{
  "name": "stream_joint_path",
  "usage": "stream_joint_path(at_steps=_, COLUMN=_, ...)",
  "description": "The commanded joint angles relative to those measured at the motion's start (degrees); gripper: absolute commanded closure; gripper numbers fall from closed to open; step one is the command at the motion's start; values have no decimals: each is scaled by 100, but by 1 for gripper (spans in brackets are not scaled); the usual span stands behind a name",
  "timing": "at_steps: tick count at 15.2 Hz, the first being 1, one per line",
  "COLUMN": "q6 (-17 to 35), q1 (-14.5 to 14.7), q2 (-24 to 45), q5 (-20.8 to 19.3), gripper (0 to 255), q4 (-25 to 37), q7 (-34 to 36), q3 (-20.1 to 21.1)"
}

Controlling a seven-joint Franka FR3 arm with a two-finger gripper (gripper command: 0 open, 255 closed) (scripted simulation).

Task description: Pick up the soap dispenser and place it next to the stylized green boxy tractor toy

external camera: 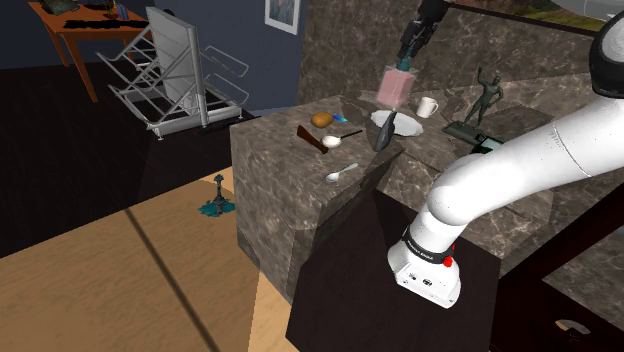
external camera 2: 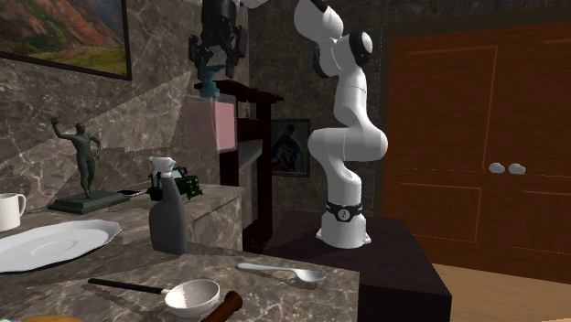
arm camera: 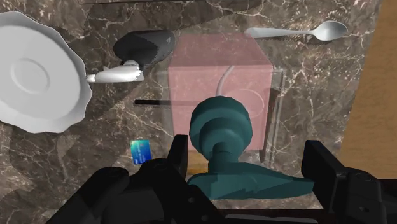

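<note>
Firmly pinching the soap dispenser (arm camera: 216, 63) aloft in the gripper (arm camera: 248, 149); blue card (arm camera: 140, 151) from the wrist, green tractor toy (external camera 2: 189, 186) from second exterior view.

Dark veined marble walls (external camera: 340, 50) rise behind a marble counter (external camera: 280, 190), with a wooden floor (external camera: 100, 290), brown panelled double doors (external camera 2: 476, 119) and a framed landscape painting (external camera 2: 55, 32).
</note>
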Motion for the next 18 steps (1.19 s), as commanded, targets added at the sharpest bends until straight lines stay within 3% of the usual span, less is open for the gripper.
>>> stream_joint_path(at_steps=1, q6=-60, q1=-51, q2=31, q5=-52, gripper=255, q4=115, q7=-305, q3=-247)
stream_joint_path(at_steps=11, q6=-276, q1=-35, q2=713, q5=9, gripper=255, q4=1101, q7=-1883, q3=-1736)
stream_joint_path(at_steps=15, q6=-381, q1=124, q2=1269, q5=304, gripper=255, q4=1696, q7=-2653, q3=-2585)
stream_joint_path(at_steps=18, q6=-498, q1=339, q2=1924, q5=800, gripper=255, q4=2238, q7=-3383, q3=-3484)
